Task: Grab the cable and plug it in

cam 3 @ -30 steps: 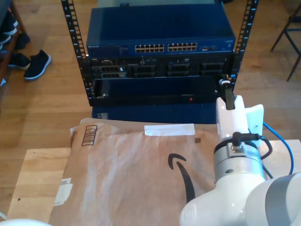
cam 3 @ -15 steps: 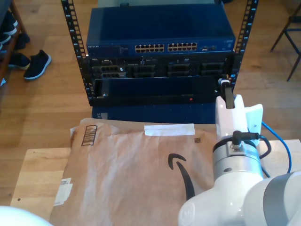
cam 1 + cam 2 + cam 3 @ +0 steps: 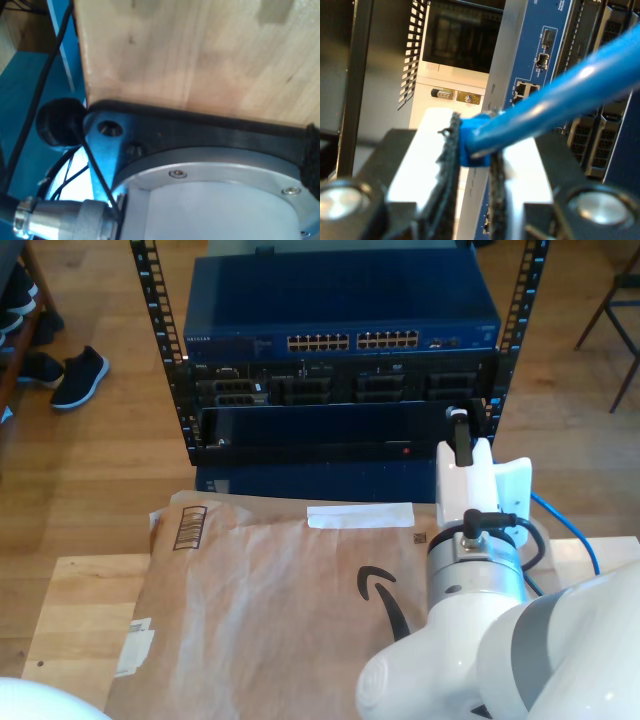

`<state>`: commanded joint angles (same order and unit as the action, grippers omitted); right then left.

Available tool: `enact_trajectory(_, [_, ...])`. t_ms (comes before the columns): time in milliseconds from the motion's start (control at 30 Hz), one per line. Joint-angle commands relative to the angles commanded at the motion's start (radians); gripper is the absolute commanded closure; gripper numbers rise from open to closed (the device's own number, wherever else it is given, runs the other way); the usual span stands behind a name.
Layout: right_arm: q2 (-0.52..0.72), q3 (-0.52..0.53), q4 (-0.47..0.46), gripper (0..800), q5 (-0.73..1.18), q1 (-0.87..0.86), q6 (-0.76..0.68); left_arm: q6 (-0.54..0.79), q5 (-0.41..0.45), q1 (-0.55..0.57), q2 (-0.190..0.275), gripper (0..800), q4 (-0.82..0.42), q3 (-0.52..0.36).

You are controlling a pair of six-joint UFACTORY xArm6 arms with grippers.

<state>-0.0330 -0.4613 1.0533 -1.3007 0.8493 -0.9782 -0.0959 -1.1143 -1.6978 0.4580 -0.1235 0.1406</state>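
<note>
The cable (image 3: 560, 95) is thin and bright blue. Its blue-booted plug (image 3: 472, 137) is pinched between the black pads of my second gripper (image 3: 470, 145), which is shut on it. Past the plug stands the blue panel (image 3: 545, 60) of the rack gear with small ports. In the exterior view my second gripper (image 3: 460, 428) is held up in front of the rack's lower right part. The cable (image 3: 575, 535) trails back from the arm along the exterior view's right. The blue network switch (image 3: 340, 315) with its row of ports (image 3: 352, 341) sits at the top of the rack.
A brown paper mailer (image 3: 270, 610) covers the wooden table (image 3: 70, 620) in front of the rack. Black rack rails (image 3: 160, 340) flank the gear. Shoes (image 3: 75, 375) lie at the exterior view's left. The first wrist view faces a pale wooden board (image 3: 200, 55) and a black mount (image 3: 200, 130).
My second arm has shifted toward the exterior view's left and a little closer to the rack, still holding the cable's plug.
</note>
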Motion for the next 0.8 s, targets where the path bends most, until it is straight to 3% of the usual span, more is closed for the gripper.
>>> enact_trajectory(333, [0.009, 0.015, 0.140, 800, 0.000, 0.041, 0.000, 0.002, 0.000, 0.000, -0.002, 1, 0.000, 0.002])
enact_trajectory(800, [-0.031, -0.034, 0.133, 800, 0.031, 0.049, 0.028, 0.002, 0.000, 0.000, -0.002, 2, 0.000, 0.002])
